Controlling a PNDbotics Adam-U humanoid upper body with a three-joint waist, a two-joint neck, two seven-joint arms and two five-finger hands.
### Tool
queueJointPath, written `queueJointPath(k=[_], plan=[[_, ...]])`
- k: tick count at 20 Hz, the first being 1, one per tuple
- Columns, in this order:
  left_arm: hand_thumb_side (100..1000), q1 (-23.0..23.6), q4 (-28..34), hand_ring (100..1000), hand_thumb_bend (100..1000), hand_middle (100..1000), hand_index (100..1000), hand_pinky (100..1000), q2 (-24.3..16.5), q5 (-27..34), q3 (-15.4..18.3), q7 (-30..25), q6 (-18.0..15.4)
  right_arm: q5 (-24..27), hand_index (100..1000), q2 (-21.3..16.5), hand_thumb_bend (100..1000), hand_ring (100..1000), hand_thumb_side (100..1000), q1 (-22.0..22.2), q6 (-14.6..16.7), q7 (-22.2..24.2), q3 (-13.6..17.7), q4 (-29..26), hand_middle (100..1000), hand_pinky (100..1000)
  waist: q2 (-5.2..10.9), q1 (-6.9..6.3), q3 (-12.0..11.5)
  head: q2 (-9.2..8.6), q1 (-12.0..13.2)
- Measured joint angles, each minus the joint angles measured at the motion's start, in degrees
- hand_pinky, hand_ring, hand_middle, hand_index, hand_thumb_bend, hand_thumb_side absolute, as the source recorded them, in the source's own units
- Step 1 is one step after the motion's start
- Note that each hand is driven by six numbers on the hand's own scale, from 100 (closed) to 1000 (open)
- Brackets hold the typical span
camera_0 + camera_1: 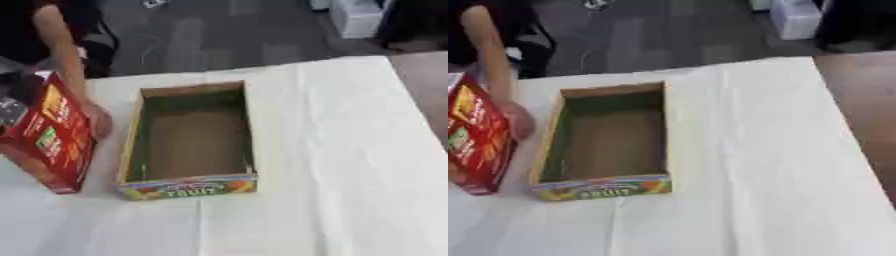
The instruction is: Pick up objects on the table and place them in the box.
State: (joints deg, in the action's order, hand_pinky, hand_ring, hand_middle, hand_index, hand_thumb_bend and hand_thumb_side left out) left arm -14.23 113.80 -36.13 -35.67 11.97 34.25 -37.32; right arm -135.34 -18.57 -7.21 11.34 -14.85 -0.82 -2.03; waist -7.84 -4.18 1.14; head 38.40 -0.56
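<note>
Sitting open near the middle of the tabletop (350, 175): cardboard box (188, 187), bare brown floor, nothing inside. Just beside its left wall, toward the left edge: red carton (52, 140), tilted, lower corner on the cloth. Touching the carton's right side: a person's bare hand (98, 120). At the carton's upper left, dark shape, apparently the robot's left hand (17, 95); cannot tell whether grasping or released. Right hand out of view.

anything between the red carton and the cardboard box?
Yes: a person's hand sits at the red carton's right side, in the gap before the cardboard box. Otherwise only white tablecloth. Left eye view shows it best.
</note>
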Motion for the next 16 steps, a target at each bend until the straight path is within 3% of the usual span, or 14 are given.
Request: queueJointPath(k=[5,13,16], plan=[[341,0.2,0.0,359,415,510,609,101,0.0,0.5,0.0,-0.2,-0.2,-2.9,748,0.4,100,593,1000,-0.3,2.8,2.7,0.2,-1.8,658,466,0.21,0.12,0.0,0.0,-0.4],[332,0.7,0.0,363,437,509,610,100,0.0,0.4,0.3,0.0,0.0,-3.9,746,0.4,100,591,1000,0.6,3.7,4.2,0.5,-3.1,656,465,0.56,-0.32,-0.7,0.0,0.1],[385,0.7,-0.3,390,361,520,617,142,-0.1,0.6,0.4,0.3,1.0,-3.8,746,0.4,100,591,1000,1.0,3.5,4.5,0.5,-3.1,655,465,0.87,-0.37,-1.4,0.07,1.7]])
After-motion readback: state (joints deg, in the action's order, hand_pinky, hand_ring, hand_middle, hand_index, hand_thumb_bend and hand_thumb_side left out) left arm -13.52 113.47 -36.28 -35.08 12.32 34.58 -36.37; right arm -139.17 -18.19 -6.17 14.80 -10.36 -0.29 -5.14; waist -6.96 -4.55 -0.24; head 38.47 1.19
